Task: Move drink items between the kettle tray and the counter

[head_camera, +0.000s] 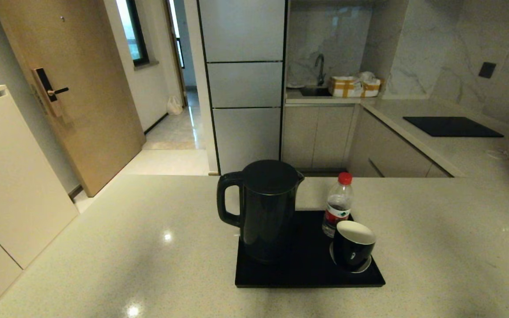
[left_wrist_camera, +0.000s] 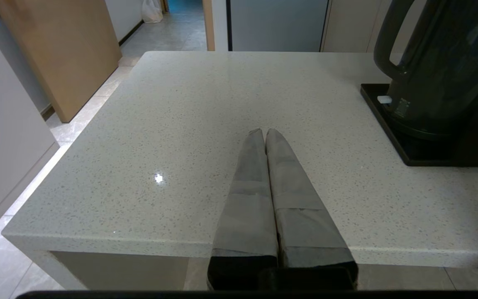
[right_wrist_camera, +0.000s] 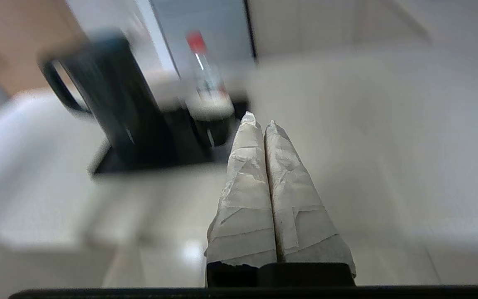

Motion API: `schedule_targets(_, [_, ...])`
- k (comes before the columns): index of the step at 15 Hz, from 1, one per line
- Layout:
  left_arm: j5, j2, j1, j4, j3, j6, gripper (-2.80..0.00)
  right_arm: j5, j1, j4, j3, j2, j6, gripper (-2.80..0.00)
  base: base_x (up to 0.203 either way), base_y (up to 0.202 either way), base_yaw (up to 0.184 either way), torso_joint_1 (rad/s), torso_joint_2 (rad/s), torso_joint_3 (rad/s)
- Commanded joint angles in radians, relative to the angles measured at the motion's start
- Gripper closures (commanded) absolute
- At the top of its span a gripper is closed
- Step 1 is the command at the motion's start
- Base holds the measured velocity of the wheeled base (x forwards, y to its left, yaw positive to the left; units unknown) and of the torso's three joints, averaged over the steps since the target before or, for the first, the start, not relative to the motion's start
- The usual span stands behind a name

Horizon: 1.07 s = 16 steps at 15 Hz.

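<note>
Both claws (left_wrist_camera: 264, 132) (right_wrist_camera: 259, 120) closed above speckled counter (head_camera: 104, 247).

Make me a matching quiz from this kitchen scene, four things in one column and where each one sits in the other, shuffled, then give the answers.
Things:
1. kettle
2. bottle
3. cup
4. cooktop

Places:
A. near right corner of the tray, on a white saucer
B. set into the far right stretch of the counter
C. left part of the tray
D. on the tray just behind the cup

Pairs: 1-C, 2-D, 3-A, 4-B
</note>
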Motion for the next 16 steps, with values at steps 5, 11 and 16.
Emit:
schedule_targets(5, [0.0, 0.001, 0.0, 0.0, 0.0, 0.0, 0.0, -0.042, 0.0, -0.581, 0.597, -0.001, -0.114, 0.0, 0.0, 0.0, 0.0, 0.0, 0.0, 0.0])
schedule_targets(11, [-0.002, 0.0, 0.0, 0.0, 0.0, 0.0, 0.0, -0.062, 0.0, -0.64, 0.636, -0.001, -0.138, 0.0, 0.0, 0.0, 0.0, 0.0, 0.0, 0.0])
schedule_targets(16, [-0.002, 0.001, 0.0, 0.0, 0.0, 0.0, 0.0, -0.062, 0.0, -0.639, 0.634, -0.001, -0.138, 0.0, 0.0, 0.0, 0.0, 0.0, 0.0, 0.0])
